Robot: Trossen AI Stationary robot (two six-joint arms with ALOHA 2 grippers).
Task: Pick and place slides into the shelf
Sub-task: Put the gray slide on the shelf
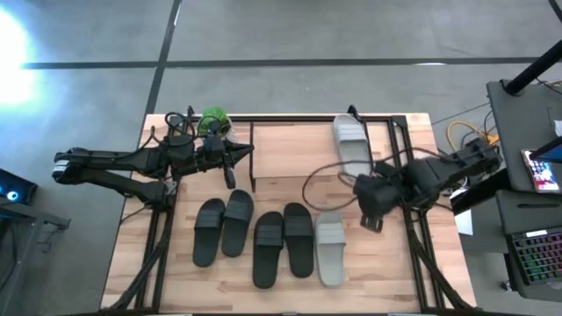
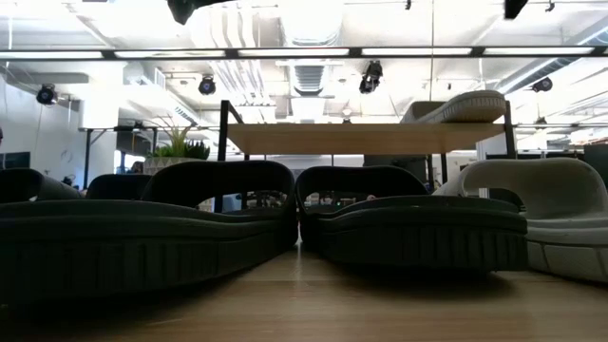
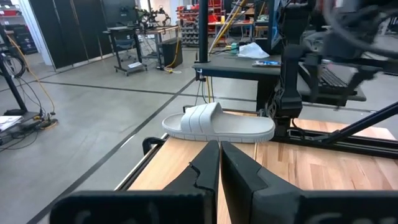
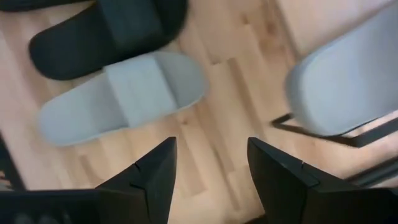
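Black slides (image 1: 253, 233): four, in two pairs, lying on table away from both grippers' fingers. Grey slides: two, one on shelf (image 1: 290, 140) top (image 1: 350, 143), one on table (image 1: 329, 248), just beyond right gripper (image 1: 372, 208) fingers. Shelf: one. Robot arms: two. Green plant (image 1: 213, 121): one.

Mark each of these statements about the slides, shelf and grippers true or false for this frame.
1. One light grey slide lies on the shelf's light wooden board top. True.
2. All four matte black slides are on the shelf. False: they lie on the large wooden tabletop.
3. The right gripper is open and holds nothing. True.
4. The left gripper grips a black slide. False: it is shut on nothing.
5. The second light grey slide lies beside the black ones. True.
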